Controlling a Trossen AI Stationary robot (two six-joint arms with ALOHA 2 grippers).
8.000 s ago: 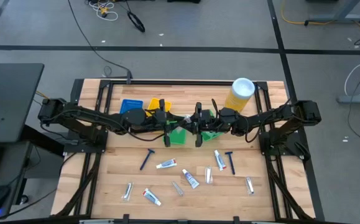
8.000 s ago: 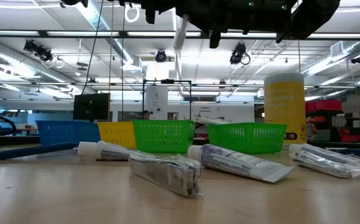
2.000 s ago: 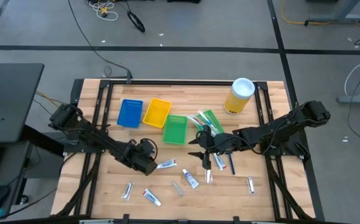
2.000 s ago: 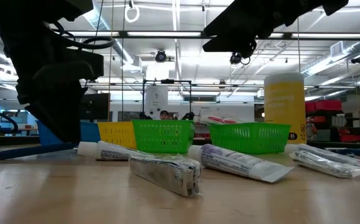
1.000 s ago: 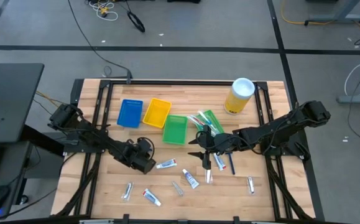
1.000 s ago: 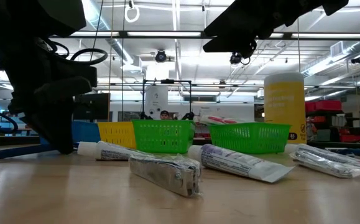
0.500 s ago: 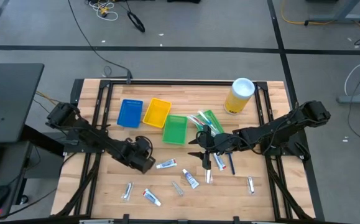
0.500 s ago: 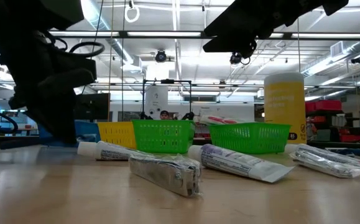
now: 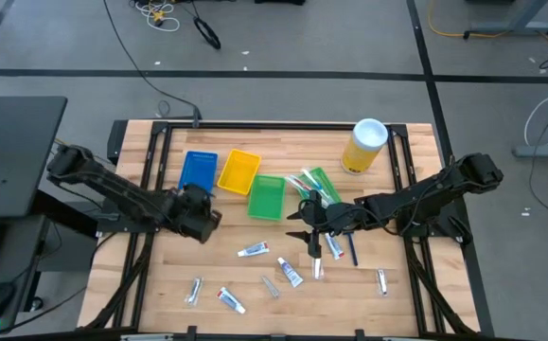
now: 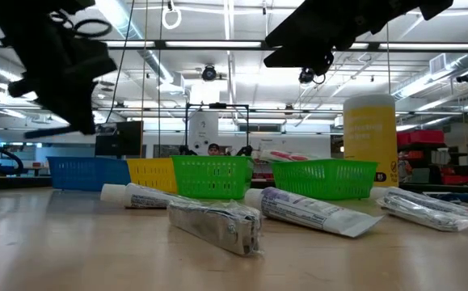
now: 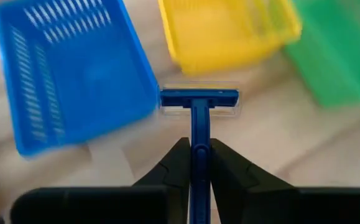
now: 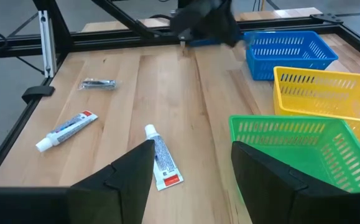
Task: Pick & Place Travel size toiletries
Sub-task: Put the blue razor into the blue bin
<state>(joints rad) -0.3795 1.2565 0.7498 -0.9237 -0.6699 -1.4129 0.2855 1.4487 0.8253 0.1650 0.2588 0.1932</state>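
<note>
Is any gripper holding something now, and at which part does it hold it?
The left gripper holds a dark blue razor by its handle, the head pointing forward near the blue bin. The right gripper is open and holds nothing.

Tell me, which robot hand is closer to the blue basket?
Left. The left gripper, holding a blue razor, is beside the blue basket; the right gripper is across the table.

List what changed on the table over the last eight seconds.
The left hand picked the blue razor off the wood and carried it up beside the blue bin. The right hand swung down over the tubes. The toothbrush held up between the hands went into the right green bin. The other toiletries and bins stayed put.
</note>
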